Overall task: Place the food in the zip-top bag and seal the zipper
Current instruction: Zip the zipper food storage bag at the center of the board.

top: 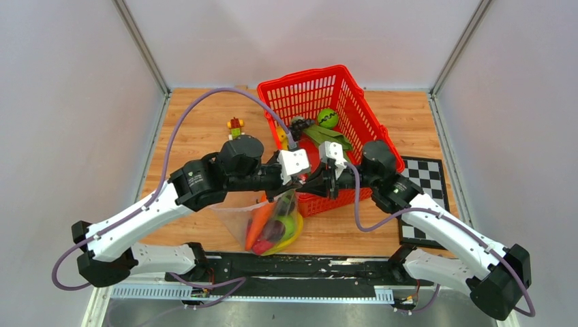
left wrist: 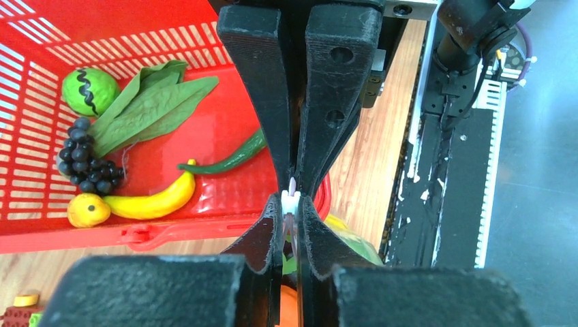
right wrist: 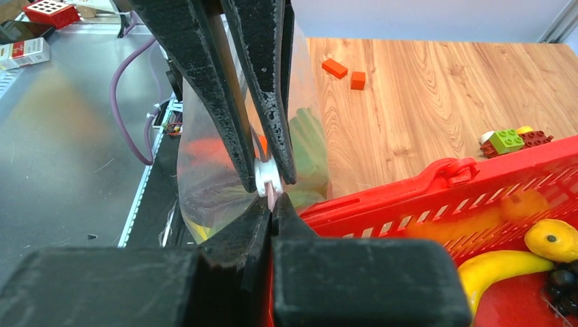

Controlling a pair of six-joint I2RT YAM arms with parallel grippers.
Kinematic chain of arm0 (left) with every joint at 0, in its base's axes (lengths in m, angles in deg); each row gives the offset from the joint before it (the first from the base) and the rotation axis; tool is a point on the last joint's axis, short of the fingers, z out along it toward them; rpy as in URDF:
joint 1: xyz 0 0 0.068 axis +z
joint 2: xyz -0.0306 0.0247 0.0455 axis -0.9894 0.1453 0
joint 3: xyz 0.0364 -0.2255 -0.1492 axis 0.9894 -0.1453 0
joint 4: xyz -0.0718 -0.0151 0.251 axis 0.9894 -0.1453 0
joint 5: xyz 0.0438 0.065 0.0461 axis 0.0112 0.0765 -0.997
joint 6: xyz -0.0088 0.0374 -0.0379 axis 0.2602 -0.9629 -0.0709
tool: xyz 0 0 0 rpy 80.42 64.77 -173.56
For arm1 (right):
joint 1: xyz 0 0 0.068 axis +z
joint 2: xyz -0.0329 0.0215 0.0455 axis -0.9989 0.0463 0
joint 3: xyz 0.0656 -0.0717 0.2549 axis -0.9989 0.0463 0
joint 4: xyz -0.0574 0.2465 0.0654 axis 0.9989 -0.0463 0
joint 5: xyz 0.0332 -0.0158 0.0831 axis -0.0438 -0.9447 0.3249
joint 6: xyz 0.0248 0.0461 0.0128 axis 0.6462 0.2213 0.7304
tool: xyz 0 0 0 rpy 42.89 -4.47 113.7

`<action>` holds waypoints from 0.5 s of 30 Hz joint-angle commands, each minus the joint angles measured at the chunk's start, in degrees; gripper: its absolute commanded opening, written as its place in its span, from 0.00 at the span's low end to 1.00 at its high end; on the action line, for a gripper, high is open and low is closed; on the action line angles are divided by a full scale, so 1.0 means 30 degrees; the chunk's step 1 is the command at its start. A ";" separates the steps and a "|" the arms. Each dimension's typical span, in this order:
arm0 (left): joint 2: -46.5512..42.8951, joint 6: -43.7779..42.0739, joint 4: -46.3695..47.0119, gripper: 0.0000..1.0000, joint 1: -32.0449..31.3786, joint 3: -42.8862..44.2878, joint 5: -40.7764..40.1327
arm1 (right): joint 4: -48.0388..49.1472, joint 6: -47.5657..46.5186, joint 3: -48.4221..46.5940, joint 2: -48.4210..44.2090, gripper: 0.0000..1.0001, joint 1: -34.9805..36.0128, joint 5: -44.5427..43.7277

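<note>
The left gripper (left wrist: 291, 206) and right gripper (right wrist: 272, 201) meet tip to tip, both clamped on 1 spot of the zipper (left wrist: 292, 184). The zip-top bag (top: 235, 214) hangs straight below them, food (top: 272, 226) inside, just before the red basket (top: 354, 95); the left arm is nearer to the bag.

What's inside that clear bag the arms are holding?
Through the bag show an orange carrot, something green, a dark red piece and a yellow curve. The left gripper and right gripper cover its top, so anything there is hidden.
</note>
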 commanded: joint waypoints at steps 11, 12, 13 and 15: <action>-0.3193 0.0772 -0.0225 0.07 -0.0011 -0.1726 -0.1908 | 0.2092 0.1223 0.0804 -0.1417 0.00 -0.0026 -0.1375; -0.3360 0.0813 -0.0351 0.07 -0.0014 -0.1835 -0.2133 | 0.2105 0.1249 0.0826 -0.1439 0.00 -0.0012 -0.1459; -0.3557 0.0818 -0.0513 0.07 -0.0004 -0.1959 -0.2355 | 0.2128 0.1278 0.0855 -0.1467 0.00 -0.0017 -0.1499; -0.3969 0.0947 -0.0782 0.07 -0.0018 -0.2183 -0.2714 | 0.2204 0.1352 0.0925 -0.1542 0.00 -0.0012 -0.1502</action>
